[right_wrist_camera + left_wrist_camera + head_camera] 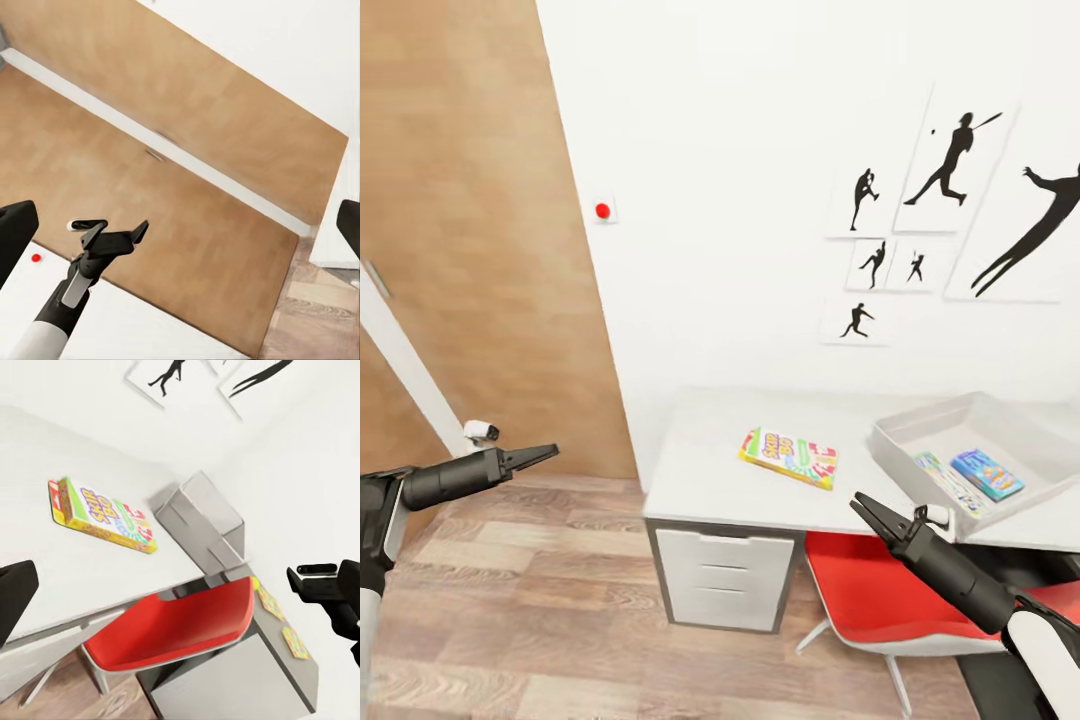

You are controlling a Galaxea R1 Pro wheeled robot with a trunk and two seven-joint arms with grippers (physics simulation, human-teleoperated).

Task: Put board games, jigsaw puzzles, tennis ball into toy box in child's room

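From the head view, the yellow-green-red board game (789, 457) lies on the worktop (700, 480) at about one o'clock, the toy box (920, 428) at two already holding flat boxes; left gripper (536, 457) and right gripper (867, 510) are wide open and empty — an approach step. From the left wrist view the game (101, 515) lies ahead, calling for a reach; from the right wrist view, the left gripper (120, 239) hangs free.

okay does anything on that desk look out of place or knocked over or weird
Nothing looks spilled or damaged. One board game lies flat and askew on the table, outside the toy box. The box already holds a blue game and another flat item. Two puzzles lie on the lower section.
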